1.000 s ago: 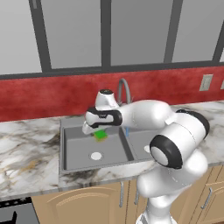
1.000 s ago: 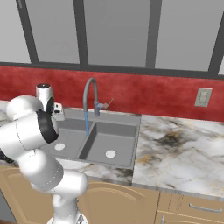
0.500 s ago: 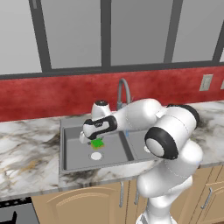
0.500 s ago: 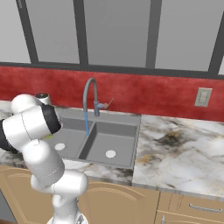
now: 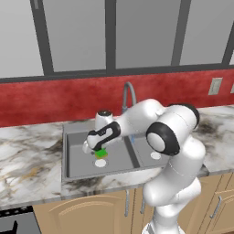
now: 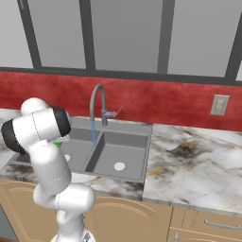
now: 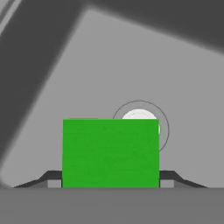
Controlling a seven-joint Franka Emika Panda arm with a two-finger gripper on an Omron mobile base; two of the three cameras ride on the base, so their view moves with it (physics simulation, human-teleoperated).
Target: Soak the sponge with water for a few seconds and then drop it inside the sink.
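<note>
Leftward from the water (image 6: 93, 133), the claw (image 5: 98, 151) now pinches the sponge (image 7: 110, 153) above the left drain (image 7: 151, 118) (mid-frame); release low inside the sink (image 5: 73, 168).

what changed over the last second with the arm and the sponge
The arm shifted the sponge a little within the basin farther from the faucet stream, above its drain. The fingers stay shut on it. The water keeps running; the sink is unchanged.
</note>
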